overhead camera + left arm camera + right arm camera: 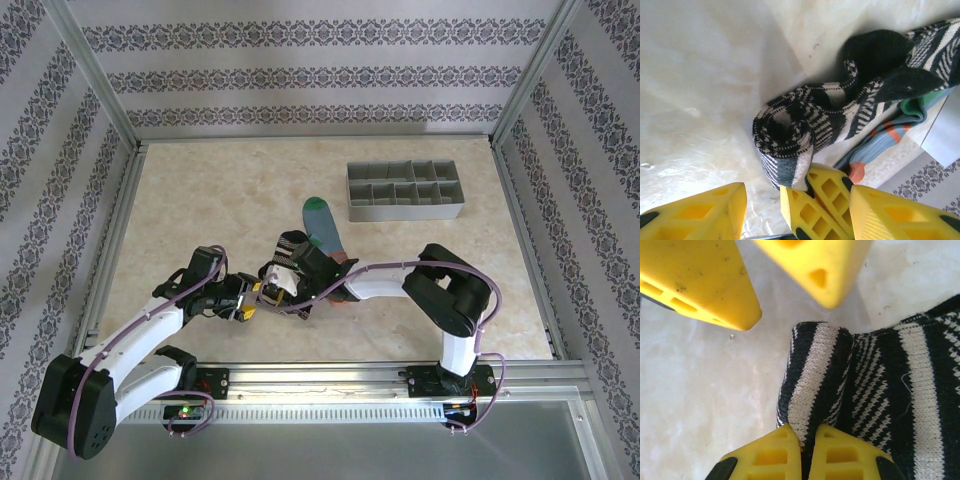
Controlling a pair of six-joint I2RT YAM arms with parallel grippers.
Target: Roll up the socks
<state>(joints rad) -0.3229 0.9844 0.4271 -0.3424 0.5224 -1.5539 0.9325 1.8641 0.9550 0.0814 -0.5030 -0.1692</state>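
Pinching a fold of the black striped sock (880, 390) on the bench (200, 200), the right end effector (807, 439) is clamped tight; the left end effector (792, 310) gapes alongside. Limp, soft knit, probably best held by thick folds.

In the top view's centre the right arm (380, 282) hides the lower end of the grey-blue sock (322, 225); the black sock (290, 244) is mostly covered.

Beige-striped black sock (805, 125); grey-blue sock (325, 232), green toe, orange cuff; grey tray (405, 212).
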